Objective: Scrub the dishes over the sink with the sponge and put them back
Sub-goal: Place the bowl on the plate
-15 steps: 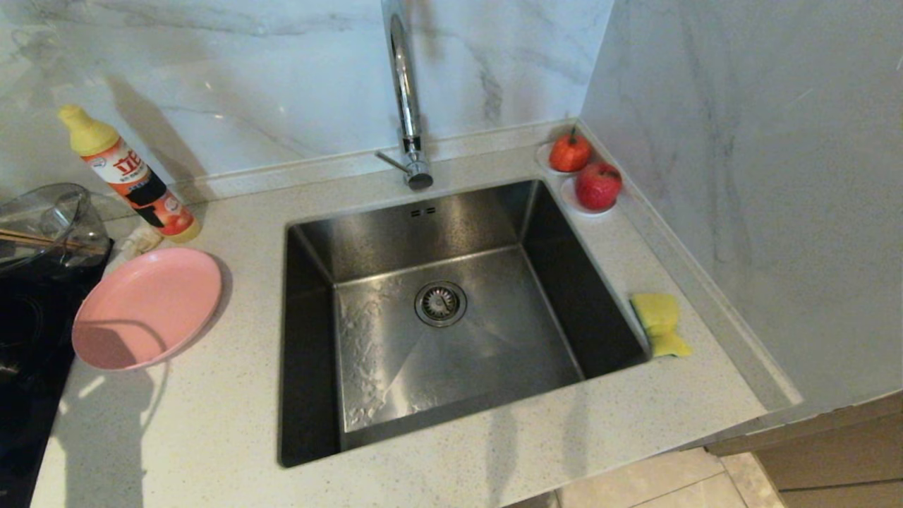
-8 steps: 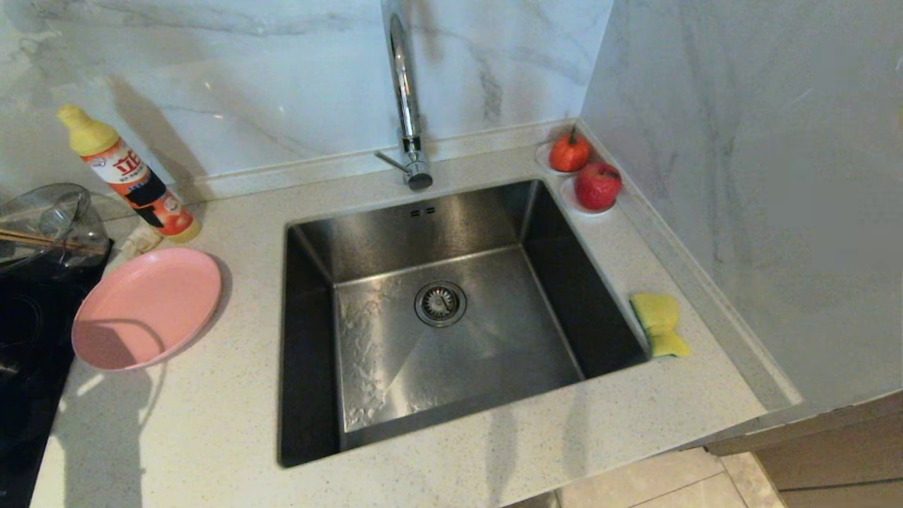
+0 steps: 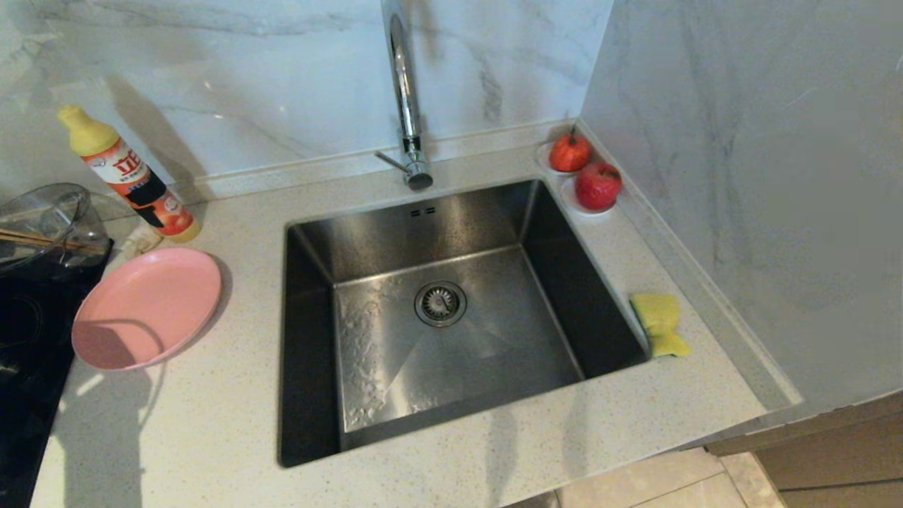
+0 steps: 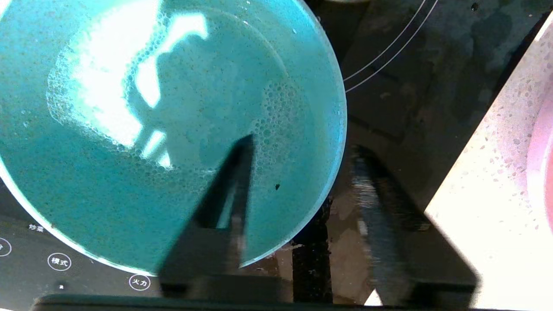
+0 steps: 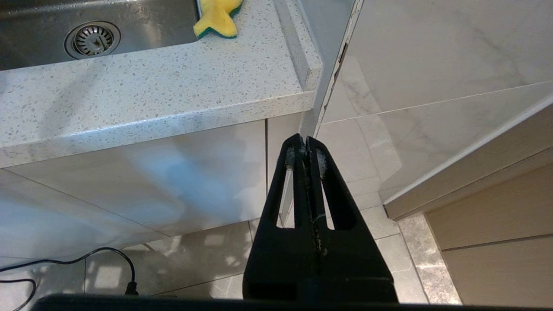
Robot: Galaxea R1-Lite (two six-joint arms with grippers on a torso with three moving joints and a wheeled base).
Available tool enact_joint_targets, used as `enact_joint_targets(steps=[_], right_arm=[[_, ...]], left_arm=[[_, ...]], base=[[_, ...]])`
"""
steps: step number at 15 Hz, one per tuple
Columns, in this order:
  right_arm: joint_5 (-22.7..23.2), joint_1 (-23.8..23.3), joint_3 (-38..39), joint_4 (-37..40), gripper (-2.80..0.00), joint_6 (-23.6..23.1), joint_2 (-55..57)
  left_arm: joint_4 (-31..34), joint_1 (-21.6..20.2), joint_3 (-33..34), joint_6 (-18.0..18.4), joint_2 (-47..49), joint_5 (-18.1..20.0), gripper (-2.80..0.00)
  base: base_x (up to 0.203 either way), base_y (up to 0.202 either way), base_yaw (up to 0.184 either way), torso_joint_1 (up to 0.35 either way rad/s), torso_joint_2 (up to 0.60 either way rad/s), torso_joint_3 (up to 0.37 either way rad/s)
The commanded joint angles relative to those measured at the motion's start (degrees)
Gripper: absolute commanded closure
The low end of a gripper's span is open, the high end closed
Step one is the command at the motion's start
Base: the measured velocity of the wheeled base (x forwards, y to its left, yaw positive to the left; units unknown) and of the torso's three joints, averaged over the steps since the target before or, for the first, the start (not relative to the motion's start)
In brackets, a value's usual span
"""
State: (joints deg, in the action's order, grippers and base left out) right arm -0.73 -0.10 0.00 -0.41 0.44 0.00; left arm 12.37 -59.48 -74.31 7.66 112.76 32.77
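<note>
Head view: a large square stainless-steel sink (image 3: 451, 310) w/ a round drain strainer (image 3: 440, 303) is seen at centre, a tall chrome tap (image 3: 405, 92) at its 12 o'clock. A wide shallow matte pink round plate (image 3: 147, 307) is set on the speckled white countertop (image 3: 211, 423) at the sink's 9 o'clock, touching nothing else. A palm-sized yellow foam sponge w/ pinched waist (image 3: 659, 323) is laid on the counter at the sink's 3 o'clock, just beside the rim; its green layer is turned down, as shown in the right wrist view. An orange-labelled, yellow-capped bottle (image 3: 130, 176) is stood at approx. 10 o'clock, two red fruits (image 3: 585, 173) at approx. 1 o'clock. Left wrist view: a deep teal-blue round bowl (image 4: 129, 129), foam bubbles inside, is sat on a black glass cooktop (image 4: 410, 65). The left gripper (image 4: 298, 164) is positioned astride the bowl's rim, one finger inside, the other outside, partly apart; whether the rim is actually pinched cannot be told. The right gripper (image 5: 306, 149) is parked below counter level, over the tiled floor, fingers pressed together, nothing held.
</note>
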Motion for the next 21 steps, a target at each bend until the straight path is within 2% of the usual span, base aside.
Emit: enact_joint_targets(steps=[1, 6, 10, 15, 18, 21], right_arm=[[0.0, 0.0, 0.0, 0.0, 0.00, 0.0, 0.1], [0.0, 0.0, 0.0, 0.0, 0.00, 0.0, 0.1], [0.0, 0.0, 0.0, 0.0, 0.00, 0.0, 0.1], [0.0, -0.1, 0.0, 0.0, 0.00, 0.0, 0.1], [0.0, 0.0, 0.0, 0.0, 0.00, 0.0, 0.1], [0.0, 0.0, 0.0, 0.0, 0.00, 0.0, 0.1]], left_arm=[[0.1, 0.0, 0.3, 0.0, -0.3, 0.2, 0.00], [2.3, -0.1, 1.3, -0.5, -3.6, 0.5, 0.00], [8.0, 0.0, 2.6, -0.2, -11.7, 0.7, 0.00], [9.0, 0.6, 8.6, 0.0, -22.8, 1.6, 0.00], [8.3, 6.0, 8.7, -0.1, -25.9, 2.6, 0.00], [7.5, 15.1, 7.5, -0.5, -26.3, 1.0, 0.00]], base=[[0.000, 0.000, 0.000, 0.000, 0.00, 0.000], [0.000, 0.000, 0.000, 0.000, 0.00, 0.000], [0.000, 0.000, 0.000, 0.000, 0.00, 0.000], [0.000, 0.000, 0.000, 0.000, 0.00, 0.000], [0.000, 0.000, 0.000, 0.000, 0.00, 0.000], [0.000, 0.000, 0.000, 0.000, 0.00, 0.000]])
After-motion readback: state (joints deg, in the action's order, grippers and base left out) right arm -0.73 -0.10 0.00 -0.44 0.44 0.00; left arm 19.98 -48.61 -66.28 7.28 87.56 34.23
